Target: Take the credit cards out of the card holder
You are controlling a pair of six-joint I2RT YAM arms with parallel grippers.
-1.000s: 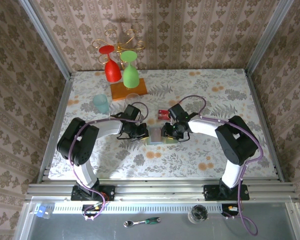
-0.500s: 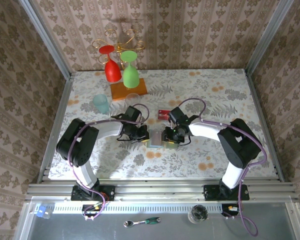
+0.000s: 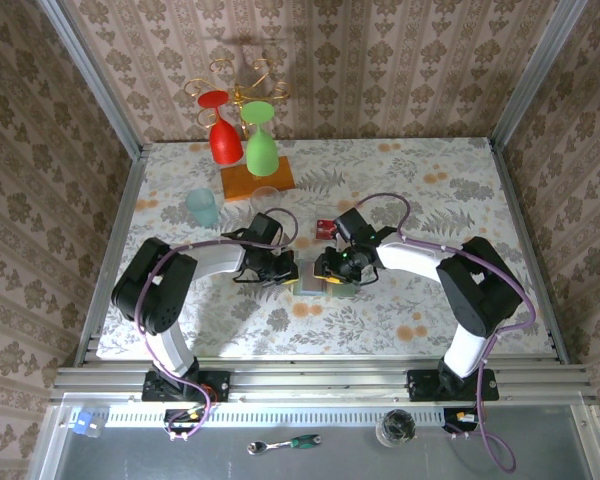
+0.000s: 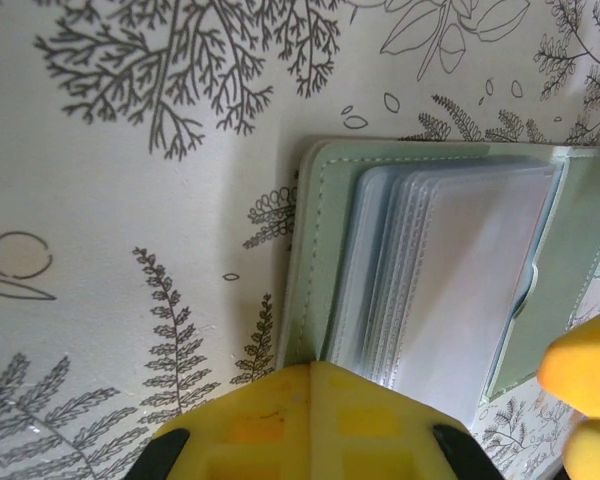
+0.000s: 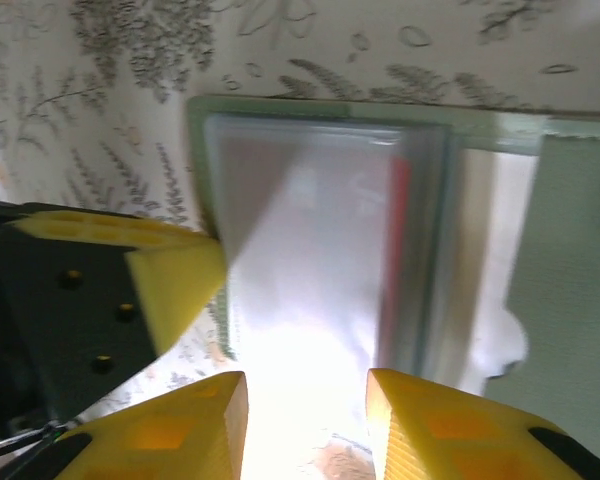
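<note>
The card holder (image 3: 309, 283) lies open on the table between my two grippers, pale green cover (image 4: 325, 240) down. Its clear sleeves (image 4: 470, 280) are fanned upward. My left gripper (image 4: 313, 366) is shut, its tip pressed on the holder's near edge. My right gripper (image 5: 305, 400) is open, and its fingers (image 5: 195, 425) straddle the top sleeve from the other side. The red edge of a credit card (image 5: 400, 200) shows inside the sleeves. Red credit cards (image 3: 326, 227) lie on the table just behind the right gripper (image 3: 330, 267).
At the back left hang a red wine glass (image 3: 218, 135) and a green one (image 3: 261, 148) upside down from a gold rack. A teal cup (image 3: 203, 208) and a clear glass (image 3: 267, 197) stand in front of them, near the left arm.
My right gripper has shifted slightly left, further over the holder's sleeves. The left gripper has stayed pressed on the holder.
</note>
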